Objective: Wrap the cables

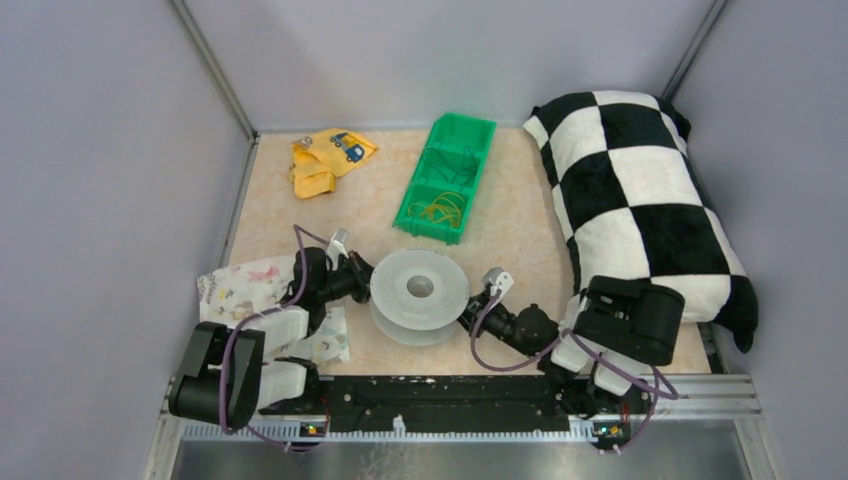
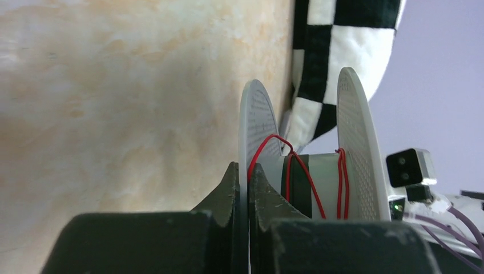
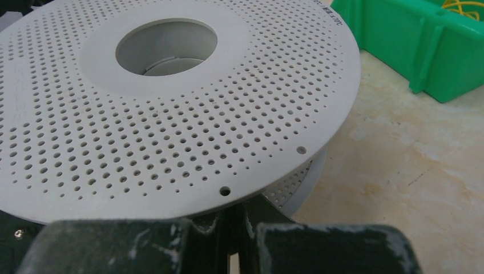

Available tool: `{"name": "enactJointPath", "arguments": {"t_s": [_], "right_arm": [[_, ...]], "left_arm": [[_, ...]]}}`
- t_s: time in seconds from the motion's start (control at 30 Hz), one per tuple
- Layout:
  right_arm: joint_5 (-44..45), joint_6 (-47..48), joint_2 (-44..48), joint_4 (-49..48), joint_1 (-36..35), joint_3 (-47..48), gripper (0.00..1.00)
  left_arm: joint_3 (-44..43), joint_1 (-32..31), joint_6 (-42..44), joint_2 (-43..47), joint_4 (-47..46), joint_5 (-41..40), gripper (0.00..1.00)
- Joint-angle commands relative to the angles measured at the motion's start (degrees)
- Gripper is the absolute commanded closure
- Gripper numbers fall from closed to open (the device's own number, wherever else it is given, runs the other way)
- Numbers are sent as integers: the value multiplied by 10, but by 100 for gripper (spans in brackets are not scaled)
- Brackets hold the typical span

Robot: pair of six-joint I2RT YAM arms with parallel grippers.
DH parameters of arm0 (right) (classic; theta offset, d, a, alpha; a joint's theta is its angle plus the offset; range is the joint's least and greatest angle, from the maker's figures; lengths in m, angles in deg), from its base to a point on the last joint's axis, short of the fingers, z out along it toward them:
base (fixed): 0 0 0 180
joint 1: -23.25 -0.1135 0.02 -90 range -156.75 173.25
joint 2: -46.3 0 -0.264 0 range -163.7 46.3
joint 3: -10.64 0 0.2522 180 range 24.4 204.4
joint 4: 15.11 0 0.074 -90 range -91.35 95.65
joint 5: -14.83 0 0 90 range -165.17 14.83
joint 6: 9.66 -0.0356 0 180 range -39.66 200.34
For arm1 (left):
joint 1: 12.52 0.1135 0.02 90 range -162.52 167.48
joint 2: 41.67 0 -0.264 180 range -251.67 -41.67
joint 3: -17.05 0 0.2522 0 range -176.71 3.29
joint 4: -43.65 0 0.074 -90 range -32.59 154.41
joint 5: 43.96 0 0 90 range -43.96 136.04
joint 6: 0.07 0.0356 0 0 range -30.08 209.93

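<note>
While holding the spool [image 1: 420,290] flat at mid-table, clamping the left gripper [image 2: 242,171] onto the rim of one flange, fingers clenched tight on the plastic. Resting the right gripper [image 3: 234,222] under the opposite edge with fingers drawn nearly together; not being able to tell whether gripping the lower flange or merely sitting beside it.

Showing only a few slack turns of red cable [image 2: 297,171] on the core, one loop bulging against the flange right beside the left fingertips. Judging from that, risking a pinched or snagged loop on the next turn of the spool, dragging the loose turns off the core. Risking also a slip at the thin rim if twisting with only one sure hold, letting the spool tilt or skid. Waiting further back in the green bin [image 1: 480,170]: yellow cables [image 1: 440,210], not yet wound.
</note>
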Motion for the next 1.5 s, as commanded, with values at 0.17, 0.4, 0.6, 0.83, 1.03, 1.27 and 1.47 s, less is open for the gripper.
{"name": "enactJointPath", "arguments": {"t_s": [0.17,0.4,0.6,0.83,1.03,1.27,1.47], "right_arm": [[-58,7,-108,-113,-22,73,100],[-45,12,-134,-109,-23,95,100],[-29,15,-137,-115,-23,93,100],[-1,21,-146,-125,-21,88,100],[22,20,-139,-127,-17,80,100],[61,23,-133,-127,-16,76,100],[67,28,-137,-127,-15,83,100]], "left_arm": [[8,-6,168,-24,-102,-150,100],[-30,-6,193,-50,-42,-129,72],[-39,-6,201,-55,-17,-124,67],[-67,-6,213,-35,43,-136,55],[-85,-6,223,-25,88,-158,52],[-103,-5,245,-16,142,-171,44],[-118,-3,254,-21,180,-193,41]]}}
